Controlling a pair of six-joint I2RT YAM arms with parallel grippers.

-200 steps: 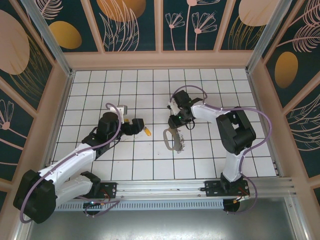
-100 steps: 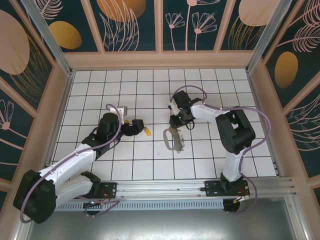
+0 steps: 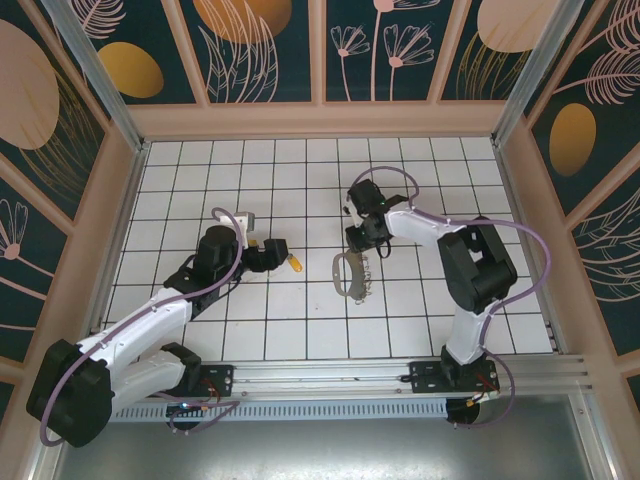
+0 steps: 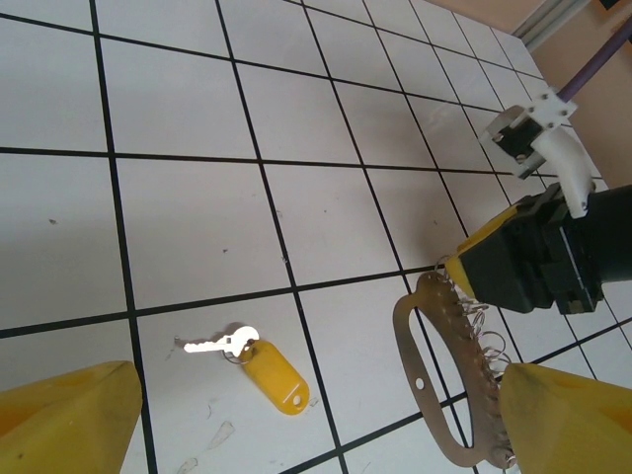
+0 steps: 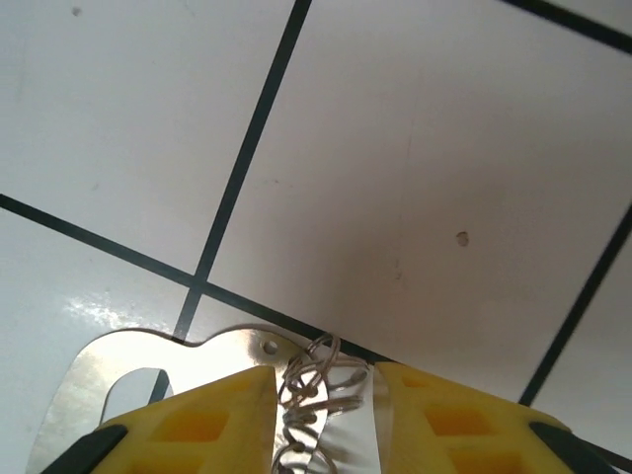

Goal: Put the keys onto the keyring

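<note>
The key (image 4: 219,345), light, stiff and thin, lies flat on the worktop (image 4: 178,89) at lower left of the left wrist view, ahead of the wide-open empty left jaws; its yellow tag (image 4: 272,380) seems the easiest hold, while the right jaws pinch the keyring (image 4: 410,360).

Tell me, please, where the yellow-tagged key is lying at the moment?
In the top view the key lies flat on the tiled floor left of centre, just beyond the left claw and apart from the keyring to its right.
</note>
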